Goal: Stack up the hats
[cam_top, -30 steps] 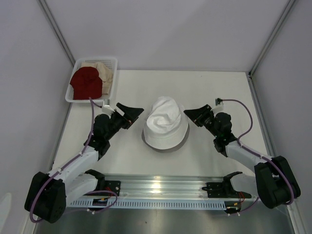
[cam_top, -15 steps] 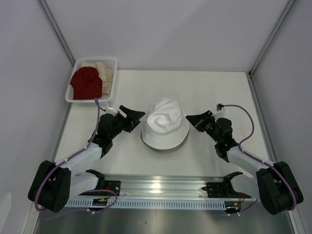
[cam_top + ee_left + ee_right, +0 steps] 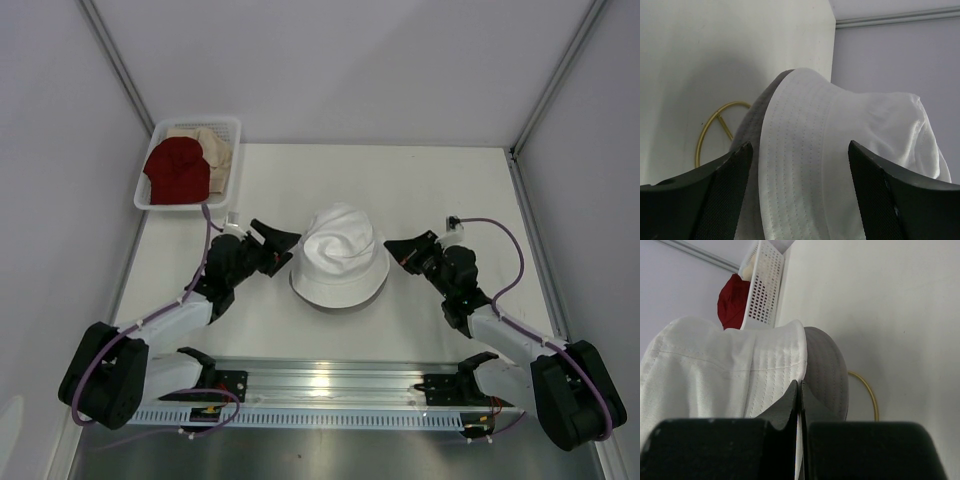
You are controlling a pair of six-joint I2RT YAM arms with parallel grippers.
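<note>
Both are closing on the white hat (image 3: 340,255) capping the grey hat (image 3: 827,370); left gripper (image 3: 800,145), 9 o'clock, is gaping; right gripper (image 3: 798,385), 3 o'clock, is sitting pinched shut on the white hat's brim; stack looking half built

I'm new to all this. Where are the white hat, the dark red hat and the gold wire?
white hat (image 3: 340,250): top view, its crumpled crown.
dark red hat (image 3: 178,170): top view, its crown.
gold wire (image 3: 717,115): left wrist view, where spoke meets ring.

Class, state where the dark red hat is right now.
In the top view, the dark red hat lies in the white mesh basket at the table's far left corner, next to the beige hat.
</note>
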